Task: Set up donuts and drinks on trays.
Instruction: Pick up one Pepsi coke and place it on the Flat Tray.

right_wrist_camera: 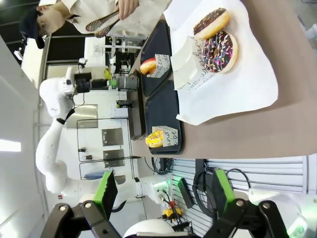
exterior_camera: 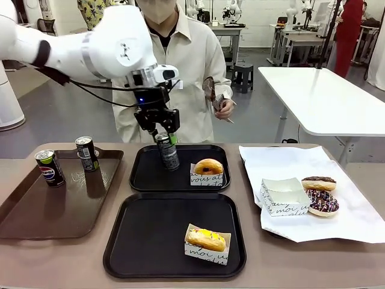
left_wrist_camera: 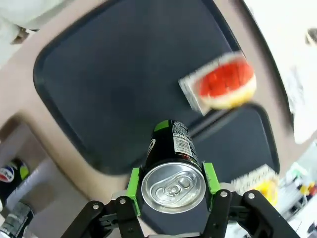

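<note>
My left gripper (exterior_camera: 159, 125) is shut on a black can (exterior_camera: 168, 152) with green and white print, held tilted over the far black tray (exterior_camera: 144, 174). In the left wrist view the green pads (left_wrist_camera: 132, 184) clamp the can (left_wrist_camera: 173, 163) just below its silver top. A glazed donut (exterior_camera: 208, 167) in a white sleeve sits at that tray's right side. The near black tray (exterior_camera: 150, 241) holds a yellow-iced donut (exterior_camera: 206, 239) in its sleeve. Two more cans (exterior_camera: 49, 167) (exterior_camera: 87, 153) stand on the brown tray (exterior_camera: 36, 211). My right gripper (right_wrist_camera: 165, 191) is open, off the table.
White paper (exterior_camera: 355, 211) at the right carries two chocolate donuts (exterior_camera: 319, 182) (exterior_camera: 323, 201) and an empty sleeve (exterior_camera: 283, 195). The person stands behind the far tray, holding tongs (exterior_camera: 216, 99) at chest height.
</note>
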Controlling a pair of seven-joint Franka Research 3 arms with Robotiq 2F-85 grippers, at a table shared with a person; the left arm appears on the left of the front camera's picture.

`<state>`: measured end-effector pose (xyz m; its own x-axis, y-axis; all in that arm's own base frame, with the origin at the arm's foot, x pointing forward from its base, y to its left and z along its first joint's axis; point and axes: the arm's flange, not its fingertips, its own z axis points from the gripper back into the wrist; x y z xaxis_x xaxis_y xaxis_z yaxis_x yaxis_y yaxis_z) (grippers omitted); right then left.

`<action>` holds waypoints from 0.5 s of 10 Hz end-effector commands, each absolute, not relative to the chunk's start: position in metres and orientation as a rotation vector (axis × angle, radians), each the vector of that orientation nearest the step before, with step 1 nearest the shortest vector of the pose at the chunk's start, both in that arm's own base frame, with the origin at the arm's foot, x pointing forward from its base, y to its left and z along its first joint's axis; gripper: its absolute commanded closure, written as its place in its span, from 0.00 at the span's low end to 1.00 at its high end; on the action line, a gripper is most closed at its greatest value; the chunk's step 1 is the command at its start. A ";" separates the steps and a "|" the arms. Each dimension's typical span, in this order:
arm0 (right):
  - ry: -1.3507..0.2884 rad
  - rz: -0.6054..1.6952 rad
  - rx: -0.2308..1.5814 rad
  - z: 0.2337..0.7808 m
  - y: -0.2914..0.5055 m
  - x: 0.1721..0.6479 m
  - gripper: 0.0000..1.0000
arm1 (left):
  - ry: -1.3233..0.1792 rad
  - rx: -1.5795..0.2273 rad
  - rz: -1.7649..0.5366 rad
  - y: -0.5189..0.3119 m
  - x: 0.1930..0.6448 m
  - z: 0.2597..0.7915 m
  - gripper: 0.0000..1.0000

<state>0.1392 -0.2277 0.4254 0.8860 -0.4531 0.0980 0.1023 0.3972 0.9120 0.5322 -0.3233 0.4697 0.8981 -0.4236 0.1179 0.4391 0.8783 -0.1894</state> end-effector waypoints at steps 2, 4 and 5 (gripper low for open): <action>-0.381 -0.346 1.135 0.425 -0.228 0.139 0.00 | -0.167 -0.100 -0.410 -0.344 0.540 0.457 0.42; -0.381 -0.346 1.135 0.425 -0.228 0.139 0.00 | -0.198 -0.027 -0.452 -0.346 0.532 0.449 0.42; -0.381 -0.346 1.135 0.425 -0.228 0.139 0.00 | -0.209 -0.006 -0.459 -0.345 0.529 0.448 0.42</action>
